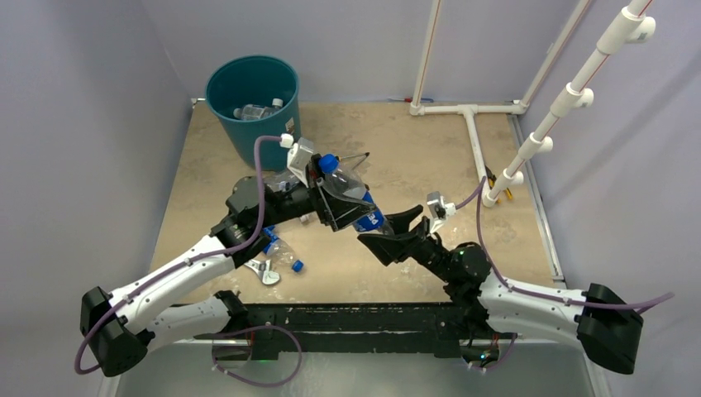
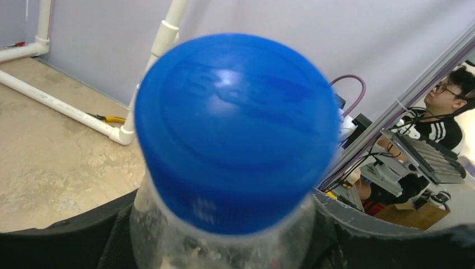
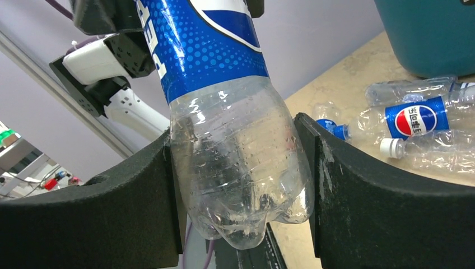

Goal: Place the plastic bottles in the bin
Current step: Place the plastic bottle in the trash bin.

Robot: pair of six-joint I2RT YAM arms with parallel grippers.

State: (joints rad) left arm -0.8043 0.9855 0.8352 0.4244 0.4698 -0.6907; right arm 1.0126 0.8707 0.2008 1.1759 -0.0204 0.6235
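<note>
Pepsi bottle (image 1: 354, 195) in right end effector (image 1: 390, 230), apparently left end effector (image 1: 333, 197) too

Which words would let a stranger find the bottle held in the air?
From the green bin at the far left of the table, look nearer and right. There a blue-capped bottle is held between the left pincer and the right pincer; other bottles lie on the table or in the bin.

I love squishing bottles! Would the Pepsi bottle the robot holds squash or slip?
Probably light: the Pepsi bottle looks empty. Its thin clear base, between the right fingers, could dent if squeezed. Smooth and round, it may slip or roll.
</note>
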